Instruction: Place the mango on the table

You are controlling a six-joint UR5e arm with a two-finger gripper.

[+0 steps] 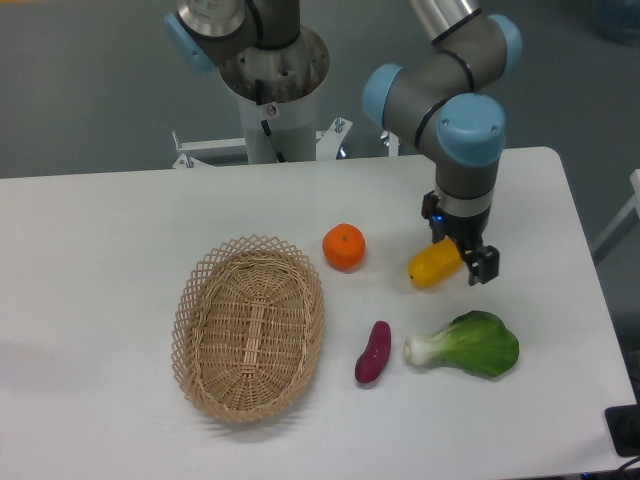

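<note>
The arm comes in from the top of the view at about 12 o'clock, bends through its blue-capped joints, and points its wrist straight down over the right half of the table. The gripper hangs at the end of that vertical wrist, its black fingers directed downward.

The mango lies tilted, its lower end toward 8 o'clock and its upper end toward 2 o'clock, where the raised gripper partly hides it. That upper end lies below the open, raised fingers, which have parted from it. The fruit rests on the white surface.

From the mango, the round orange stands near at 9 o'clock, apart from it. The green leafy vegetable lies at about 5 o'clock, with its pale stalk end toward the purple sweet potato, which sits at about 7 o'clock. The oval wicker basket is well apart at 8 o'clock, on the left-centre of the table.
</note>
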